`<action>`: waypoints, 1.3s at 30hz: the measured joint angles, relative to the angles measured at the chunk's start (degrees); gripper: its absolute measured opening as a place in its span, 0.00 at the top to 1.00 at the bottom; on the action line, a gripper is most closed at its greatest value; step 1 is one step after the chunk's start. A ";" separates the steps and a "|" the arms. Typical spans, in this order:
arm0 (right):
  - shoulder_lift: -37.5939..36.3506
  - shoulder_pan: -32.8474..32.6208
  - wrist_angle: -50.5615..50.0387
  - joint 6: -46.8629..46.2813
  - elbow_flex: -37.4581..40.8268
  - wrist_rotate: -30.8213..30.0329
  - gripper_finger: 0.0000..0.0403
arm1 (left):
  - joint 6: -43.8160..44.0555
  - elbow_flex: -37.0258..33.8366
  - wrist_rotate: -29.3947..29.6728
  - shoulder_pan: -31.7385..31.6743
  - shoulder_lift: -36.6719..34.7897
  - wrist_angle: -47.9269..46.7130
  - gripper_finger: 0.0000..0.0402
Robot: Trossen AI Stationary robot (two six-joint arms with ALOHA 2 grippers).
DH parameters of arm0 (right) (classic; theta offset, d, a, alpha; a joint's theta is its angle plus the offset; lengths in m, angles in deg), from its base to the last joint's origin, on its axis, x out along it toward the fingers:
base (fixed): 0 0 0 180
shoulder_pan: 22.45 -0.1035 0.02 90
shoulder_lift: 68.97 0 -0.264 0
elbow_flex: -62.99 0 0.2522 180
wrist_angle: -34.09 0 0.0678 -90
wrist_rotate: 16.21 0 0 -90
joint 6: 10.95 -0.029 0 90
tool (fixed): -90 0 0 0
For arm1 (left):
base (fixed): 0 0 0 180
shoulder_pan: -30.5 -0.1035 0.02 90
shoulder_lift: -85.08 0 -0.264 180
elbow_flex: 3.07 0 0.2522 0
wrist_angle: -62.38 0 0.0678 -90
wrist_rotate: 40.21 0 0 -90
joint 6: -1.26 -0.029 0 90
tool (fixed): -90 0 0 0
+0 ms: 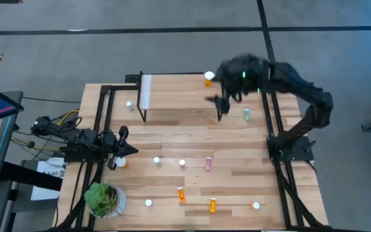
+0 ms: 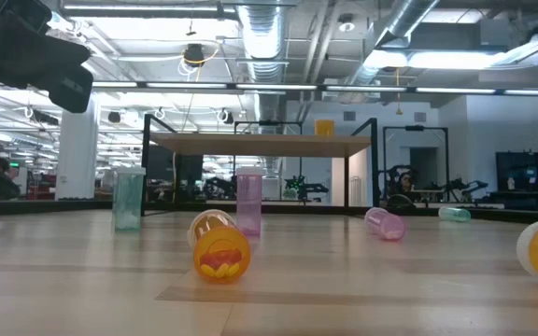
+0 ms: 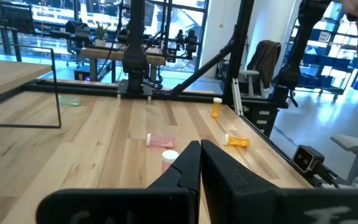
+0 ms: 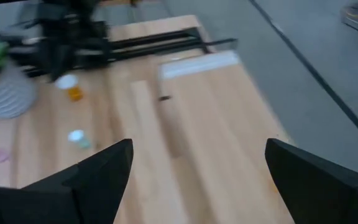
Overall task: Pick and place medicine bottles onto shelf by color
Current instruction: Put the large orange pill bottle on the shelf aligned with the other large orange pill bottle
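The shelf (image 1: 172,90) stands at the table's far side, its white strip (image 1: 145,91) at the left end. One orange bottle (image 1: 209,78) stands upright on its far right corner and also shows in the low view (image 2: 324,127). My right gripper (image 1: 219,103) hovers open and empty over the shelf's right end, near that bottle; its wrist view looks down along the plank (image 4: 166,124). My left gripper (image 3: 199,155) is shut and empty, waiting at the table's left side (image 1: 122,149). Other bottles lie or stand scattered on the tabletop.
On the tabletop are a pale green bottle (image 1: 247,115) right of the shelf, another (image 1: 129,104) at its left, a pink one (image 1: 208,163) mid-table and orange ones (image 1: 181,193) (image 1: 212,205) near the front. A potted plant (image 1: 103,198) stands front left. Black frame rails (image 1: 272,122) run along both sides.
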 joint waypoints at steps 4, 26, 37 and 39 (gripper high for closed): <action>-4.86 -6.71 8.83 -1.54 13.35 -4.18 0.04 | 0.00 0.02 0.00 0.00 -0.01 0.00 1.00; -20.19 -33.16 72.34 -1.01 66.86 -9.02 0.03 | 0.00 0.02 0.00 0.02 0.00 0.00 1.00; -12.44 -27.39 88.69 -1.41 68.55 -10.30 0.03 | 0.00 0.01 -0.13 0.01 0.11 -0.01 1.00; -10.92 -26.02 88.93 -2.56 68.55 -10.32 0.03 | 0.00 0.00 -0.13 0.00 0.11 -0.02 1.00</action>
